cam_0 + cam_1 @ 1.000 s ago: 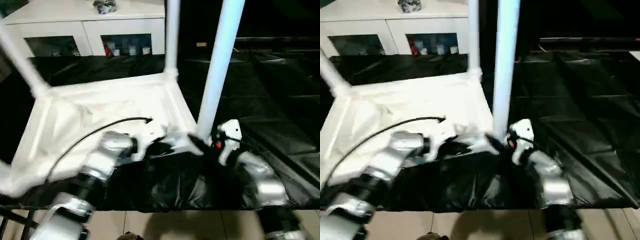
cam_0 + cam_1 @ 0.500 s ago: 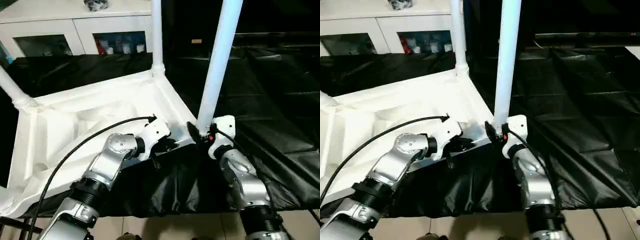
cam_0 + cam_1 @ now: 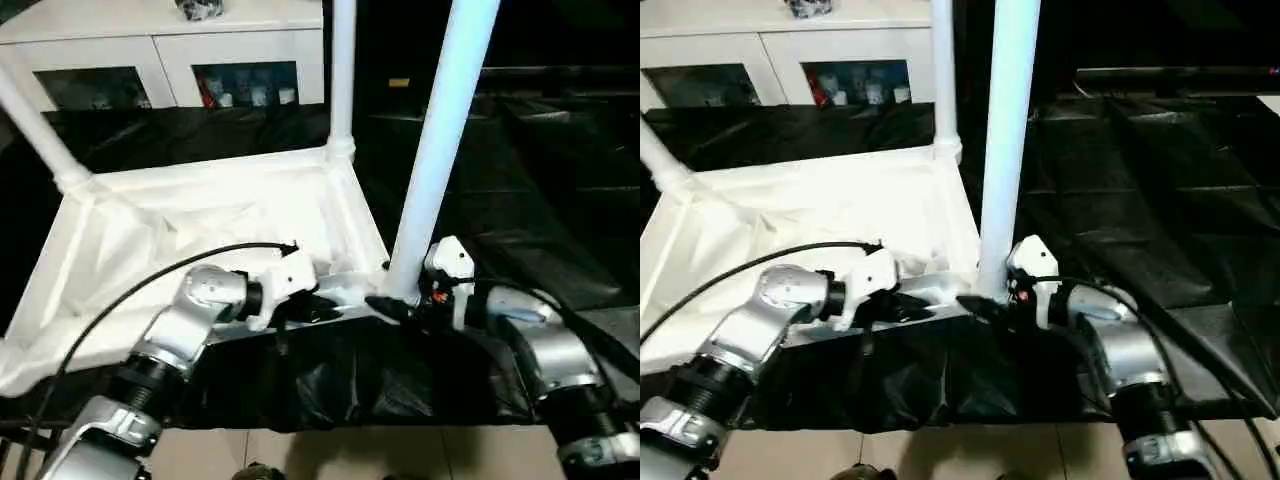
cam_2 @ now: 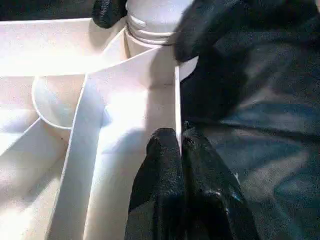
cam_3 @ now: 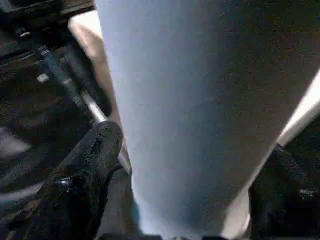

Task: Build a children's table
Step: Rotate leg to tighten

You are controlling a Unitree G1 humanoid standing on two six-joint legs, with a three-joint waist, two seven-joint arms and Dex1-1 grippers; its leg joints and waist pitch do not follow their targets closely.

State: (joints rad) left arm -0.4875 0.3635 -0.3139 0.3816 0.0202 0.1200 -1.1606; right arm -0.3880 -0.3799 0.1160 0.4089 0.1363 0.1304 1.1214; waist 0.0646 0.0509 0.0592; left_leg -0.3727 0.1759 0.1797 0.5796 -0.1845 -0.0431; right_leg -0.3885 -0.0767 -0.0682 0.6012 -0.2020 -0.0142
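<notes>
The black plastic sheet [image 3: 560,200] covered the work surface, and on it lay the white ribbed rectangular plastic tabletop [image 3: 200,215], underside up, in front of the white glass-doored cabinet [image 3: 150,40]. Three long white tubular legs rose from its corner sockets. The near-right leg [image 3: 440,150] stood tallest in view, a far leg [image 3: 343,70] stood upright behind it, and a third [image 3: 40,130] leaned at the far left corner.

Over the last second the right forearm had swung outward, so the right gripper [image 3: 392,305] now reached the near-right leg's foot from the side. Its black fingers [image 5: 90,165] stood apart on either side of the tube, which looked like a loosened grip. That suggested the leg was being regripped for another turn.

The left gripper [image 4: 180,150] stayed pressed together at the tabletop's near rim beside that socket. I could not tell whether the thin wall was pinched between its fingers.
</notes>
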